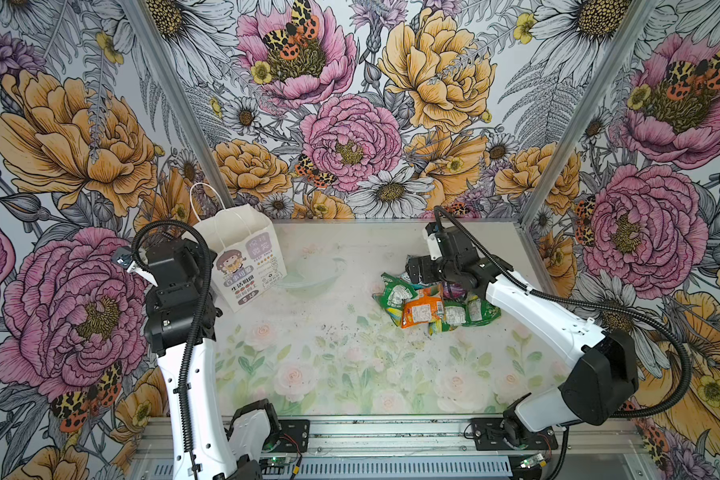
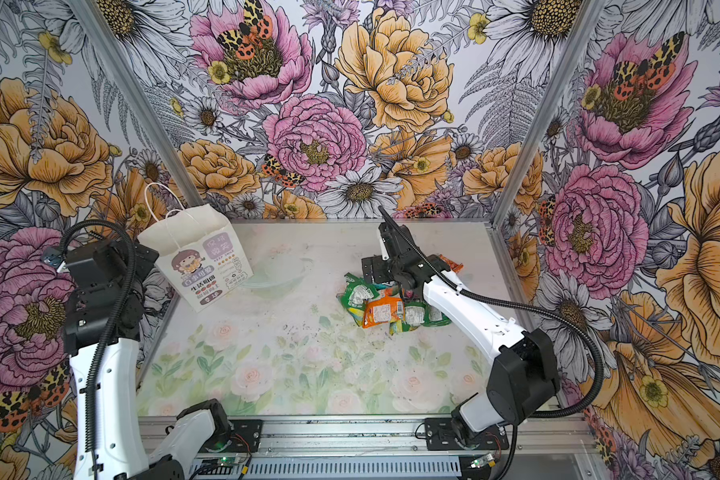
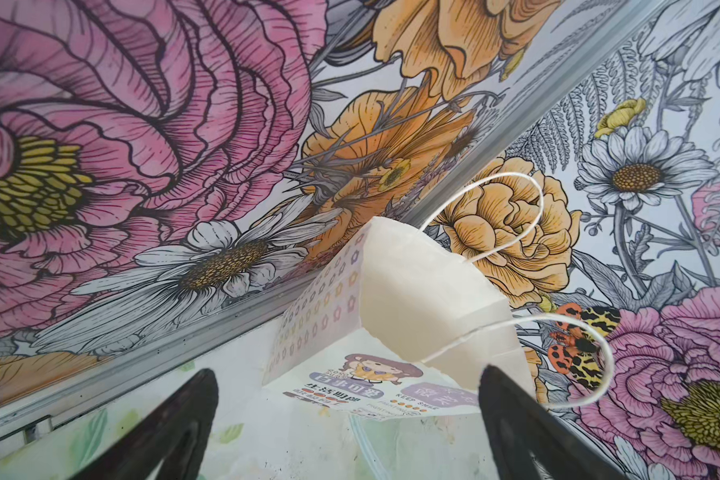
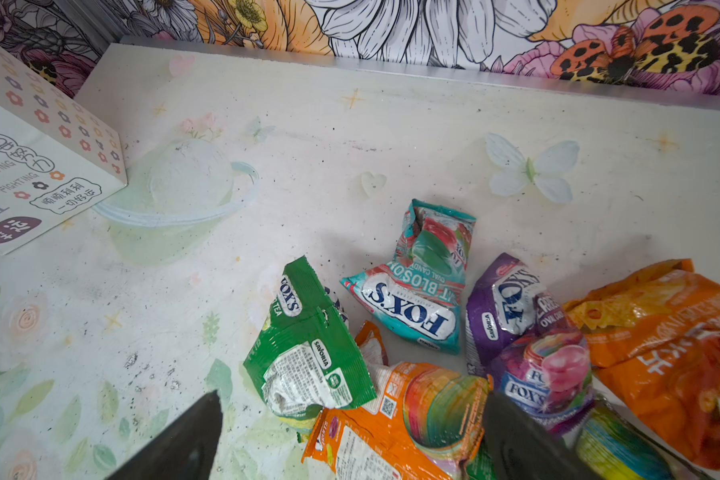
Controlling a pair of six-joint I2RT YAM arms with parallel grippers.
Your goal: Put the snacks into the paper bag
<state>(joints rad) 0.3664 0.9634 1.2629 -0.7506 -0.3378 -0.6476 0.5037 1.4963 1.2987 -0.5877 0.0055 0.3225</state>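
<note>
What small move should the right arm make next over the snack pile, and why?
Probably ease the right gripper down and close on the green packet. Its jaws stand open and empty just over the pile, and that packet lies at the pile's edge, overlapping the orange packet, in line with them. The paper bag stands upright.

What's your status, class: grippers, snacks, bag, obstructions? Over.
Left gripper open, empty, by paper bag. Right gripper open above snacks, none gripped. Bag upright, mouth open. Nothing between pile and bag.
</note>
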